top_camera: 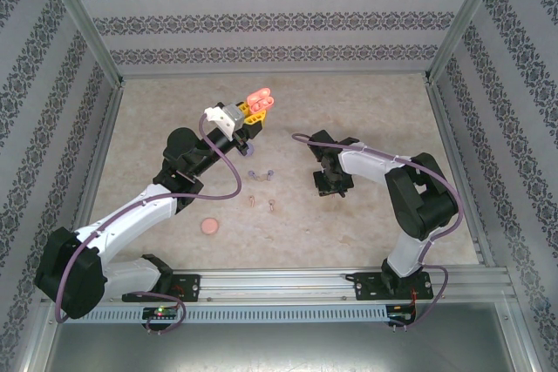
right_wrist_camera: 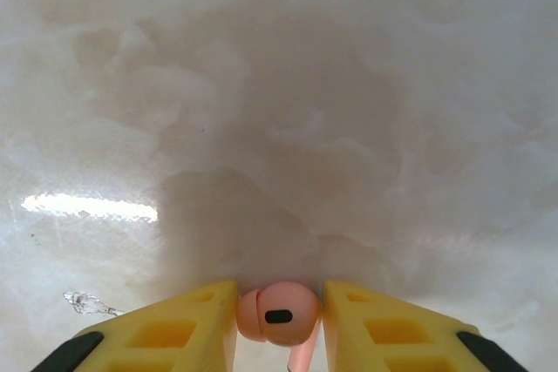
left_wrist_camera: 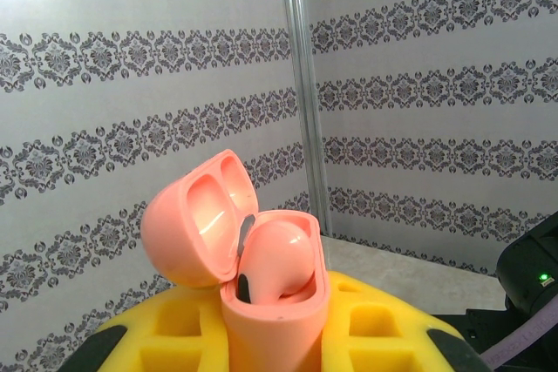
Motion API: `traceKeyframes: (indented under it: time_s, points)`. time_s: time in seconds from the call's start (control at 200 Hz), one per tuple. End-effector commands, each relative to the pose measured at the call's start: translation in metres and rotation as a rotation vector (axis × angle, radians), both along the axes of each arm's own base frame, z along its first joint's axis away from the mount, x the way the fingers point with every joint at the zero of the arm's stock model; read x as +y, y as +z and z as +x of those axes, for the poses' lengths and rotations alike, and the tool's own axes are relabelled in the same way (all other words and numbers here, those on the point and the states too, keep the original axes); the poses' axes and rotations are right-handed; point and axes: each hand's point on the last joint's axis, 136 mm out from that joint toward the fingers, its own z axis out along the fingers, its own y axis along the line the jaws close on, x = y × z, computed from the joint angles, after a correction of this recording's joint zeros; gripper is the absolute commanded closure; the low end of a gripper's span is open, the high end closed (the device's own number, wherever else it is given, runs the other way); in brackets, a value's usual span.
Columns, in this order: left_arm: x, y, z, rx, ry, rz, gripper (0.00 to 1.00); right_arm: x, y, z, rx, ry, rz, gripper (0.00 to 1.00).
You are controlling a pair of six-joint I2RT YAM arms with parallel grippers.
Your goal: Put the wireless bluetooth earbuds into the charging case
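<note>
My left gripper (top_camera: pixel 253 111) is raised over the far middle of the table, shut on an open coral-red charging case (left_wrist_camera: pixel 277 311) with its lid (left_wrist_camera: pixel 196 224) tipped back. One coral-red earbud (left_wrist_camera: pixel 277 254) sits in the case. My right gripper (right_wrist_camera: pixel 279 324) is low over the table, and its yellow fingers (right_wrist_camera: pixel 192 328) are part open around the other coral-red earbud (right_wrist_camera: pixel 281 311), stem pointing down. In the top view the right gripper (top_camera: pixel 330 182) is right of centre. Two purple earbuds (top_camera: pixel 260 173) and two pale pink earbuds (top_camera: pixel 262 204) lie loose between the arms.
A round pale pink case (top_camera: pixel 209 226) lies shut on the table near the left arm. Patterned walls and metal frame posts (top_camera: pixel 83 28) enclose the marble tabletop (top_camera: pixel 375 111). The aluminium rail (top_camera: pixel 288 283) with both arm bases runs along the near edge.
</note>
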Motion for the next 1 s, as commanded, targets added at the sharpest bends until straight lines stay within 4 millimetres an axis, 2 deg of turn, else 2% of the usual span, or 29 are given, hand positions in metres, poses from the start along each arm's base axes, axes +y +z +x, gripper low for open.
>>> traceKeyframes:
  time_s: [0.0,0.315,0.41,0.535,0.664,0.769,0.854,0.994]
  points:
    - [-0.003,0.004,-0.004,-0.017,-0.018,-0.011,1.00,-0.002,-0.002,-0.003,0.024,-0.028,-0.004,0.69]
    - [-0.004,0.005,-0.004,-0.015,-0.024,-0.017,1.00,0.000,0.002,-0.002,0.002,-0.043,0.005,0.75]
    - [-0.004,0.005,-0.004,-0.015,-0.025,-0.018,1.00,0.001,0.011,0.000,-0.029,-0.055,0.024,0.76]
    - [-0.005,0.005,-0.004,-0.017,-0.027,-0.017,1.00,0.004,0.034,0.006,-0.100,-0.071,0.067,0.76]
    - [-0.005,0.009,-0.006,-0.025,-0.036,-0.015,1.00,0.010,0.070,0.015,-0.202,-0.077,0.134,0.77]
    - [-0.006,0.012,-0.008,-0.032,-0.046,-0.012,1.00,0.018,0.111,0.024,-0.316,-0.064,0.216,0.77]
    - [-0.008,0.014,-0.010,-0.041,-0.057,-0.004,1.00,0.026,0.153,0.032,-0.432,-0.046,0.296,0.78]
    - [-0.012,0.016,-0.015,-0.054,-0.091,0.017,1.00,0.038,0.237,0.040,-0.650,0.004,0.429,0.78]
